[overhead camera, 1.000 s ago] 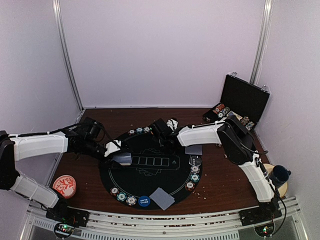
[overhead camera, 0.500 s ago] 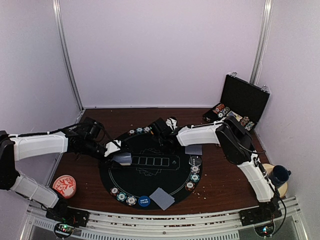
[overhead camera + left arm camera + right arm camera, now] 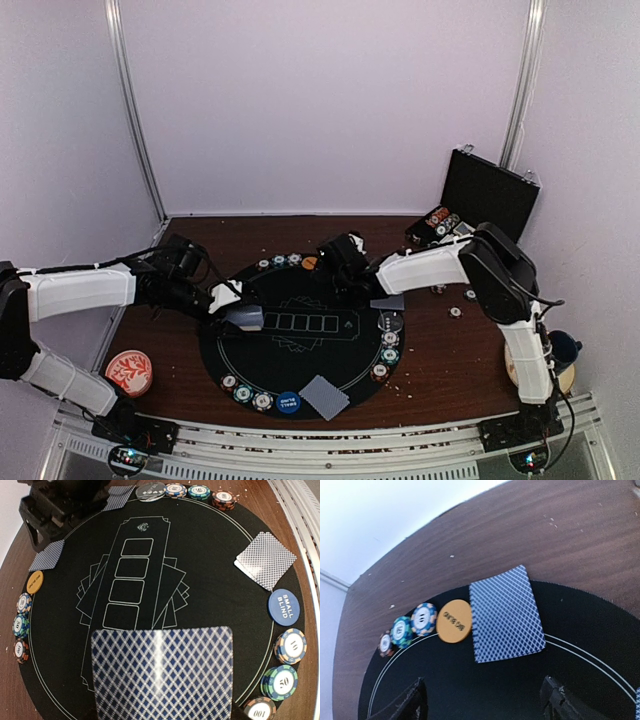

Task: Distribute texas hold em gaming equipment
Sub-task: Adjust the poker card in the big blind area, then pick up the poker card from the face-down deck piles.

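**Card mat on a wooden worktop: one tool loaded, one empty**

Pale walls enclose a dark wooden worktop; a round black mat lies at its middle, printed with a row of white card outlines. The left tool hangs over the mat's left edge, clamped on a pack of cards; the pack's blue-diamond back faces up and fills the bottom of the left wrist view. The right tool is over the far side of the mat; its fingers stand apart with only the mat between them.

Things lie at three spots along the mat's rim. On the far side the far card lies face down across the mat's edge; an orange disc sits just beside it on the left; the far chips, three in a row, follow the rim from there. On the near side the near cards lie face down; a blue disc marked SMALL BLIND is just beside them; the near chips curve away to the left. On the right the right-hand cards overlap the rim; a grey disc and the right-hand chips run toward the near edge.

An open black case stands in the far right corner with more chips inside; three loose chips lie on the bare wood near it. A red-and-white dish sits off the mat at near left; a dark blue cup stands at the right edge.
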`<action>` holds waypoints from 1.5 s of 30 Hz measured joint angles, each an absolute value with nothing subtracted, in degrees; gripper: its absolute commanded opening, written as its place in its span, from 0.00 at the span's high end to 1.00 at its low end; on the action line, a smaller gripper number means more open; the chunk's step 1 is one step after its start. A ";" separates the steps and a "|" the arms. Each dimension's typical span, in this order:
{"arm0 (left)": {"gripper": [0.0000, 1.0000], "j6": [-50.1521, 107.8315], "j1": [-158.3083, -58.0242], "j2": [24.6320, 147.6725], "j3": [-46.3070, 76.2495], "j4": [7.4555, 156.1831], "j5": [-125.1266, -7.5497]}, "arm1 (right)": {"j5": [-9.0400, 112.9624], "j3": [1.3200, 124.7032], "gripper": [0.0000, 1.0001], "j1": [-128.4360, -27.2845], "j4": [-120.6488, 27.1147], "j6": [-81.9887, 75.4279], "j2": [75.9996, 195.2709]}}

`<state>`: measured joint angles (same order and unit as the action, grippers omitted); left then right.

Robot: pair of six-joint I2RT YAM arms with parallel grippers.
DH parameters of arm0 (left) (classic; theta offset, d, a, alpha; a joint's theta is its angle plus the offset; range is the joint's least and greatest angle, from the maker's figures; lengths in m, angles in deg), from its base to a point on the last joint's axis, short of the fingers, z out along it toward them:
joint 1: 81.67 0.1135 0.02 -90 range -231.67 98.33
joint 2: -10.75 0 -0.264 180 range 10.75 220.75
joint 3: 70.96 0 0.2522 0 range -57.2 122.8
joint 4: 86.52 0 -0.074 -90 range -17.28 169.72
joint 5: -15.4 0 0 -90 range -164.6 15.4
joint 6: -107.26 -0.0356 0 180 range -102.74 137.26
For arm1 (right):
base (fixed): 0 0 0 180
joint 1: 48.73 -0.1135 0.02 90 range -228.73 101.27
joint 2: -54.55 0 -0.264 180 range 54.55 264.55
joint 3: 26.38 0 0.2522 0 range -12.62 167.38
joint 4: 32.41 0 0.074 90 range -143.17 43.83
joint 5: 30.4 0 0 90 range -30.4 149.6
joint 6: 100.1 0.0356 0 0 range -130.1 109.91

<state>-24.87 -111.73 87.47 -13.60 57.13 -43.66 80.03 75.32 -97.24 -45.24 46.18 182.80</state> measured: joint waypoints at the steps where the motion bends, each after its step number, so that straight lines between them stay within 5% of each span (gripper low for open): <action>1: 0.87 -24.87 -111.73 87.47 -13.60 57.13 -43.66 | 79.31 73.90 0.13 -97.24 -44.57 45.69 181.03; 5: 0.87 -24.87 -111.73 87.47 -13.58 57.13 -43.73 | 75.50 68.30 0.03 -97.66 -40.50 42.00 172.13; 10: 0.87 -24.87 -111.73 87.47 -13.58 57.13 -43.73 | 66.89 63.19 0.03 -98.67 -33.86 36.80 164.27; 22: 0.87 -24.93 -111.73 86.58 -13.69 57.13 -43.68 | 43.64 53.64 0.05 -105.86 -20.89 33.72 164.99; 45: 0.87 -25.96 -111.75 85.75 -14.06 57.02 -42.63 | 37.30 69.40 0.20 -108.85 -18.84 36.27 179.26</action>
